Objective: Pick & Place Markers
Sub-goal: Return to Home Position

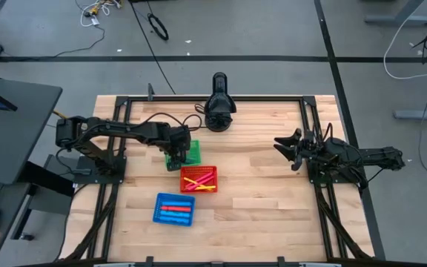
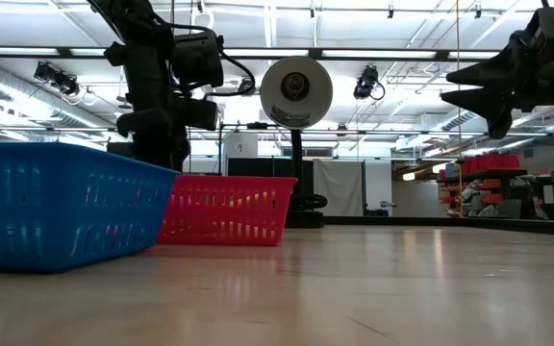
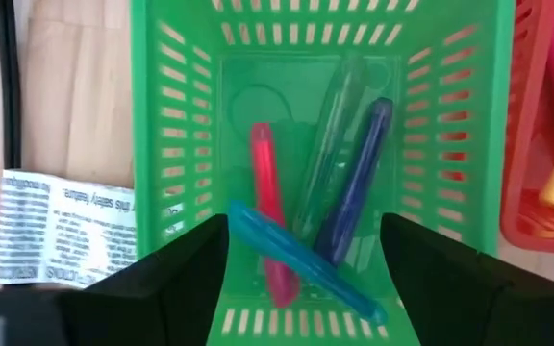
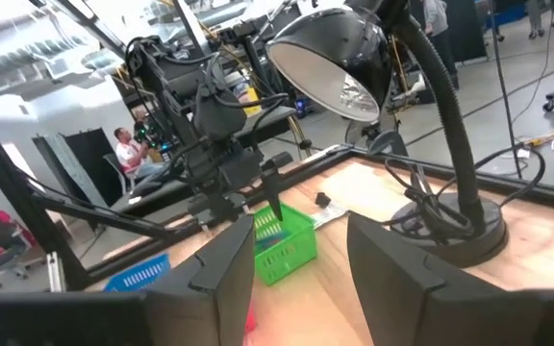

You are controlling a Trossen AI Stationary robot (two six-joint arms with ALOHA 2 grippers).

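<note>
Over the green basket: left fingers (image 3: 186,279) spread wide and holding nothing, just above the open top.
Between those fingers: green basket (image 3: 176,125) with four markers in it. They are a pink marker (image 3: 265,183), a clear green marker (image 3: 333,144), a dark blue marker (image 3: 362,173) and a light blue marker (image 3: 301,261) lying across the ends of the pink and dark blue ones.
Next basket out: red basket (image 1: 212,172), just beside the green one, with yellow and pink markers (image 1: 197,184). There are several, but the exact number cannot be told.
Nearest the front edge: blue basket (image 1: 159,209), apart from the other two, with red and blue markers (image 1: 175,211), too small to count.
Right side of the surface: right fingers (image 4: 224,264) spread and empty, raised, well apart from all the baskets.
Wooden surface (image 1: 258,200): no marker lies loose on it in the high view.
Done, as it looks: every marker in sight is already in a basket, so the sorting seems finished.
Left to do, as it looks: only drawing the left arm back from the green basket.
Counts: three baskets, four markers counted in the green one, two arms, one desk lamp (image 1: 219,111).
</note>
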